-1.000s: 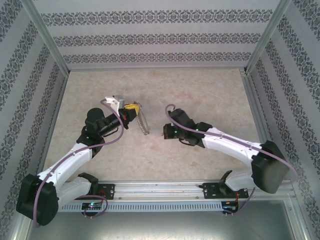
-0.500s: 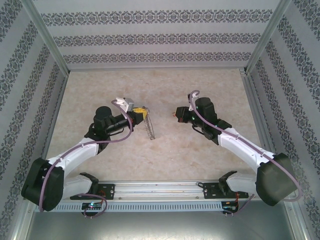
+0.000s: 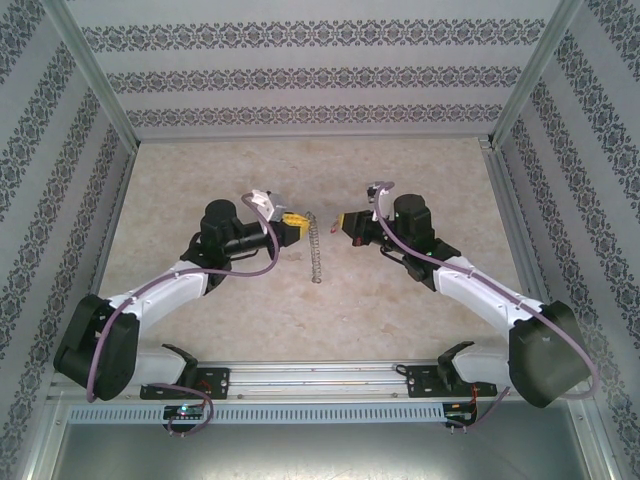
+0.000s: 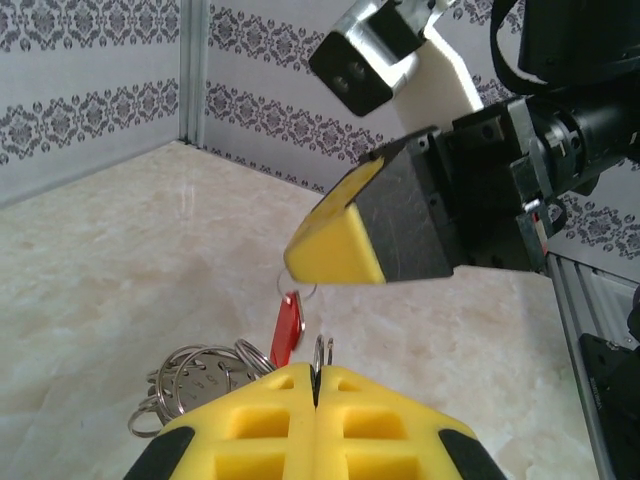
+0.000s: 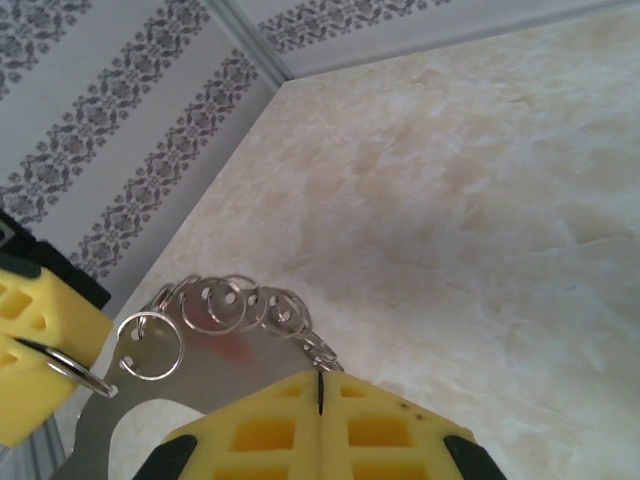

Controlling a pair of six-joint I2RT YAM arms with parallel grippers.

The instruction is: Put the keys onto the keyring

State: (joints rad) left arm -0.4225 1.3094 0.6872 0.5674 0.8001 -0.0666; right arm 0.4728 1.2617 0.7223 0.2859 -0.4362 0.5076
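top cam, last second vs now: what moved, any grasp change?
The left gripper pushed right toward the table's middle, carrying the hanging keyring with it. The right gripper swung away from the bases toward the far side and now faces the left gripper across the keyring. No grasp change: left stays shut on the keyring, right on the red key.

1. The left end effector [image 3: 294, 222] sits left of centre over the bench [image 3: 420, 325]; the right end effector [image 3: 343, 222] faces it from the right, near but apart.
2. The keyring [image 3: 316, 250] lies between their tips and runs toward the near edge.
3. From the left wrist, the key [image 4: 288, 330] is just beyond the left end effector's tips, below the right end effector, with the keyring's links to its left.
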